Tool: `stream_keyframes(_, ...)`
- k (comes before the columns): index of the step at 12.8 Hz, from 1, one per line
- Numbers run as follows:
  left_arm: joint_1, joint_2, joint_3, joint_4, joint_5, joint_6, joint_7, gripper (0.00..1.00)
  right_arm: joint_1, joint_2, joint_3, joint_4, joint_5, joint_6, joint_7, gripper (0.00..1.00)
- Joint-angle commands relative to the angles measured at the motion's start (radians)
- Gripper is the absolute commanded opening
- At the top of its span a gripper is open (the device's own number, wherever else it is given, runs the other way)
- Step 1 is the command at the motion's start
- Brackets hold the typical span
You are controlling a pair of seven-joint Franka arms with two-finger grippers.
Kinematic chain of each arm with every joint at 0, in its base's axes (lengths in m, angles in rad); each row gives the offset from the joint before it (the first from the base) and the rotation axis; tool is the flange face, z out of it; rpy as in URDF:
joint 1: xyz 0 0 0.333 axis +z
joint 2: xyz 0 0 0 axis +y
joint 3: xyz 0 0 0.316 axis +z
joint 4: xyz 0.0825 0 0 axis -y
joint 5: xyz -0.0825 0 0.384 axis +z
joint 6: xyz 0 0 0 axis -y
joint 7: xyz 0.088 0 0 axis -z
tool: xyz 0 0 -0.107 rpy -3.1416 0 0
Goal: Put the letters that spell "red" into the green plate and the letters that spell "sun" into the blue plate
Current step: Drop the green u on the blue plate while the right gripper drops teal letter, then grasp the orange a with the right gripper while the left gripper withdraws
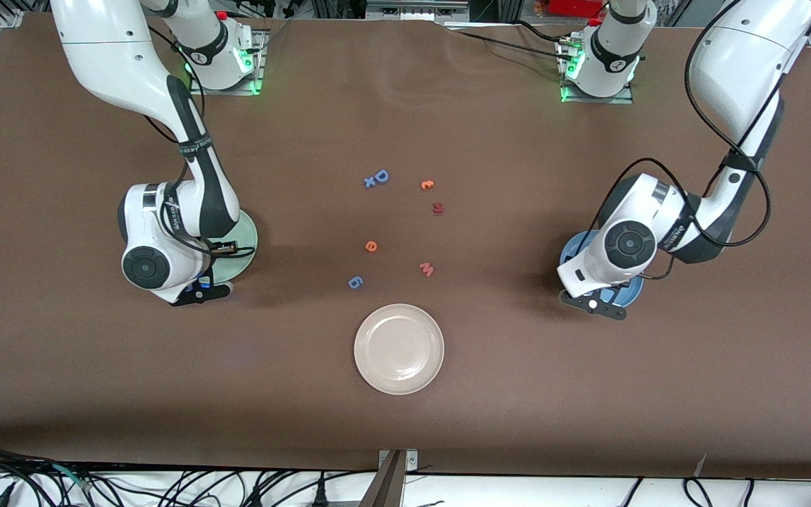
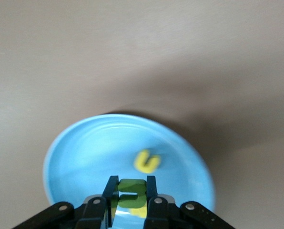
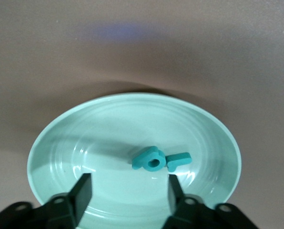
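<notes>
Teal "d" (image 3: 150, 160) and "r" (image 3: 179, 159) lie in the green plate (image 3: 61, 138) beneath the right gripper (image 3: 127, 191), jaws wide; only wrist views show them. The left gripper (image 2: 132, 195) pinches a green letter (image 2: 131, 193) over the blue plate (image 2: 75, 148) beside a yellow letter (image 2: 147, 161). The orange "e" (image 1: 371, 246) stays on the worktop (image 1: 588, 394).

The green plate (image 3: 56, 143) and blue plate (image 2: 75, 157) are gleaming glossy, like glazed ceramic. The teal "d" (image 3: 150, 159) is looking matt and foamy. The table (image 1: 518, 394) is showing matt brown.
</notes>
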Motion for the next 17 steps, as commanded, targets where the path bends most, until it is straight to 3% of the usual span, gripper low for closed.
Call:
stream_keyframes(1, 0.072, 0.036, -0.014, -0.015, 0.116, 0.033, 0.037, 0.08, 0.005, -0.032, 0.009, 0.000, 0.025, -0.006, 0.005, 0.87)
stream_keyframes(3, 0.098, 0.044, -0.014, -0.042, 0.121, 0.070, 0.037, 0.11, 0.008, -0.051, 0.056, 0.000, 0.092, -0.007, 0.101, 0.86)
stream_keyframes(5, 0.124, 0.044, -0.019, -0.061, 0.116, 0.079, 0.035, 0.23, 0.010, -0.055, 0.140, 0.006, 0.106, 0.011, 0.289, 0.84)
stream_keyframes(6, 0.124, 0.041, -0.020, -0.061, 0.107, 0.079, 0.035, 0.78, 0.010, -0.057, 0.192, 0.010, 0.106, 0.037, 0.409, 0.84)
stream_keyframes(7, 0.127, 0.041, -0.020, -0.061, 0.104, 0.079, 0.035, 1.00, 0.014, -0.057, 0.238, 0.010, 0.105, 0.071, 0.510, 0.84)
stream_keyframes(10, 0.127, 0.028, -0.042, -0.050, 0.096, 0.064, 0.034, 1.00, 0.126, -0.033, 0.268, 0.010, 0.103, 0.192, 0.770, 0.86)
stream_keyframes(12, 0.140, -0.024, -0.091, -0.027, 0.002, 0.009, 0.034, 1.00, 0.192, -0.003, 0.268, 0.010, 0.092, 0.288, 0.910, 0.97)
stream_keyframes(15, 0.141, -0.116, -0.100, 0.037, -0.150, -0.082, 0.032, 1.00, 0.243, 0.043, 0.265, 0.010, 0.089, 0.387, 0.950, 0.98)
stream_keyframes(17, 0.141, -0.152, -0.103, 0.129, -0.226, -0.224, 0.032, 1.00, 0.255, 0.064, 0.262, 0.010, 0.086, 0.422, 0.955, 0.98)
